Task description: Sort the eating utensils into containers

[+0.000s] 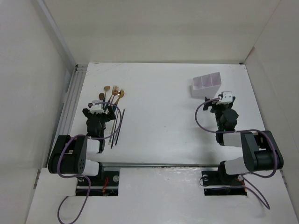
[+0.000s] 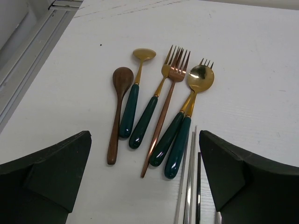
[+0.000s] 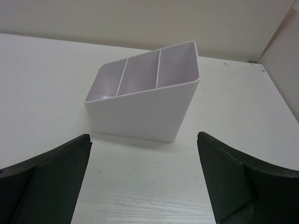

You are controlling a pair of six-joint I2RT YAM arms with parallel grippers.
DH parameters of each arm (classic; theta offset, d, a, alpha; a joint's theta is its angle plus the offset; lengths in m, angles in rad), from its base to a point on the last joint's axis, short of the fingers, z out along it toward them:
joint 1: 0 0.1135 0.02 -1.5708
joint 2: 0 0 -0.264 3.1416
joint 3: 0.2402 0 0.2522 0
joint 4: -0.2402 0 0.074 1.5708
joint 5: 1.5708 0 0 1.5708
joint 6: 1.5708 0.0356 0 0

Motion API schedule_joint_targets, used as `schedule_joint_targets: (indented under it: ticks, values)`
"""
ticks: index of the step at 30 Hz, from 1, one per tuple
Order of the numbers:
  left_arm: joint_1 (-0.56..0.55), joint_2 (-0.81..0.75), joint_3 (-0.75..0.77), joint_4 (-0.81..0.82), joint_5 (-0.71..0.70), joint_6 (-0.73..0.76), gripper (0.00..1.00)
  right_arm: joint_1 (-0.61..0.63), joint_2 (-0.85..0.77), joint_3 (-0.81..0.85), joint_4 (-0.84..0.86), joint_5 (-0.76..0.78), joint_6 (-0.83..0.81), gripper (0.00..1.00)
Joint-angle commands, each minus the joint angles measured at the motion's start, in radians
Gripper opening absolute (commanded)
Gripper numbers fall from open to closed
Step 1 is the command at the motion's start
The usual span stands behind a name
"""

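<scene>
Fingers point(image 2: 51, 172) apart on left gripper point(image 2: 145, 168), low over glossy green-handled utensils point(image 2: 142, 122); right gripper point(image 3: 145, 172) spread too, facing smooth white box point(image 3: 135, 114).

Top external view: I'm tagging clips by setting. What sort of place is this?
Probably a lab robot test cell, not a kitchen: white panels wall in a white table, a left arm and right arm are bolted at its near edge, and utensils and a divided box are staged.

Thin silver-grey metal chopsticks point(image 2: 190, 186) ran off the left wrist view's bottom edge (count unclear). Green-handled gold spoon point(image 2: 201, 77) covered green-handled gold fork point(image 2: 206, 62); only the tine tips of the fork's head showed.
</scene>
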Motion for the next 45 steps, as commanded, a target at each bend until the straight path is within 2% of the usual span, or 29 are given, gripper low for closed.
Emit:
schedule_joint_targets:
  ticks: [1, 2, 3, 4, 7, 8, 9, 10, 11, 12, 13, 14, 16, 19, 20, 21, 22, 23, 24, 26, 27, 28, 29, 30, 32, 34, 36, 39, 45]
  values:
    - [-0.002, -0.03, 0.024, 0.175, -0.013, 0.004, 1.0, 0.004, -0.06, 0.023, 0.003, -0.025, -0.002, 1.0]
    - [-0.012, -0.03, 0.024, 0.175, -0.013, 0.004, 1.0, 0.015, -0.1, 0.037, 0.002, -0.025, -0.015, 1.0]
    - [-0.012, -0.03, 0.024, 0.175, -0.013, 0.004, 1.0, 0.015, -0.146, 0.073, -0.215, -0.015, -0.015, 1.0]
    - [-0.012, -0.03, 0.024, 0.175, -0.004, 0.015, 1.0, 0.027, -0.189, 0.185, -0.337, 0.023, -0.025, 1.0]
    - [-0.012, -0.068, -0.016, 0.238, 0.068, 0.053, 1.0, 0.07, -0.295, 0.352, -0.668, 0.049, -0.116, 1.0]
    - [-0.012, -0.117, 0.002, 0.151, 0.095, 0.066, 1.0, 0.084, -0.313, 0.455, -0.729, 0.049, -0.162, 1.0]
    - [-0.012, -0.266, 0.157, -0.048, 0.149, 0.095, 1.0, 0.102, -0.341, 0.504, -0.786, 0.061, -0.26, 1.0]
    - [-0.012, -0.298, 0.265, -0.441, 0.234, 0.181, 1.0, 0.124, -0.341, 0.553, -0.882, 0.078, -0.308, 1.0]
    - [-0.031, -0.298, 0.368, -0.58, 0.291, 0.26, 1.0, 0.17, -0.35, 0.644, -0.918, 0.166, -0.348, 1.0]
    - [-0.041, -0.26, 0.471, -0.688, 0.262, 0.247, 1.0, 0.19, -0.35, 0.688, -0.945, 0.225, -0.383, 1.0]
    - [-0.041, -0.231, 0.66, -0.856, 0.202, 0.227, 1.0, 0.207, -0.321, 0.733, -0.968, 0.285, -0.461, 1.0]
    - [-0.041, -0.2, 0.746, -0.917, 0.075, 0.218, 1.0, 0.239, -0.3, 0.779, -1.001, 0.411, -0.501, 1.0]
    - [-0.041, -0.11, 0.974, -1.033, 0.004, 0.271, 1.0, 0.263, -0.217, 0.908, -1.012, 0.548, -0.601, 1.0]
    - [-0.026, 0.061, 1.243, -1.408, 0.094, 0.368, 1.0, 0.285, -0.101, 1.078, -1.012, 0.844, -0.591, 1.0]
    - [-0.025, 0.12, 1.445, -1.633, 0.132, 0.368, 1.0, 0.285, -0.017, 1.117, -1.012, 0.904, -0.548, 1.0]
    - [-0.012, 0.183, 1.551, -1.741, 0.219, 0.368, 1.0, 0.315, 0.022, 1.152, -1.048, 0.967, -0.548, 1.0]
    - [-0.001, 0.249, 1.649, -1.841, 0.275, 0.354, 1.0, 0.328, 0.059, 1.222, -1.099, 0.959, -0.548, 1.0]
    - [0.02, 0.386, 1.843, -1.936, 0.334, 0.354, 1.0, 0.345, 0.125, 1.258, -1.166, 0.931, -0.516, 1.0]
    - [0.031, 0.456, 1.93, -2.095, 0.399, 0.33, 1.0, 0.38, 0.156, 1.343, -1.35, 0.817, -0.485, 0.87]
    - [0.068, 0.64, 2.085, -2.223, 0.399, 0.276, 1.0, 0.389, 0.246, 1.465, -1.551, 0.638, -0.361, 0.77]
    - [0.088, 0.674, 2.133, -2.279, 0.399, 0.215, 0.97, 0.379, 0.271, 1.523, -1.703, 0.512, -0.233, 0.72]
    - [0.102, 0.674, 2.091, -2.26, 0.393, 0.215, 0.95, 0.348, 0.289, 1.561, -1.737, 0.274, -0.183, 0.67]
    - [0.102, 0.652, 2.02, -2.22, 0.358, 0.215, 0.92, 0.336, 0.303, 1.588, -1.749, 0.179, -0.134, 0.67]
    - [0.137, 0.589, 1.863, -2.168, 0.337, 0.215, 0.86, 0.325, 0.314, 1.588, -1.749, 0.097, -0.061, 0.66]
    - [0.166, 0.543, 1.755, -2.04, 0.336, 0.224, 0.75, 0.325, 0.329, 1.567, -1.704, -0.039, -0.014, 0.62]
    - [0.188, 0.553, 1.713, -2.009, 0.286, 0.224, 0.57, 0.345, 0.365, 1.556, -1.691, -0.08, 0.033, 0.57]
    - [0.2, 0.601, 1.713, -2.019, 0.275, 0.236, 0.52, 0.377, 0.383, 1.537, -1.665, -0.132, 0.055, 0.5]
    - [0.212, 0.621, 1.679, -2.009, 0.287, 0.248, 0.48, 0.409, 0.383, 1.494, -1.619, -0.141, 0.055, 0.45]
    - [0.212, 0.621, 1.517, -1.947, 0.307, 0.271, 0.48, 0.42, 0.392, 1.465, -1.599, -0.111, 0.096, 0.41]
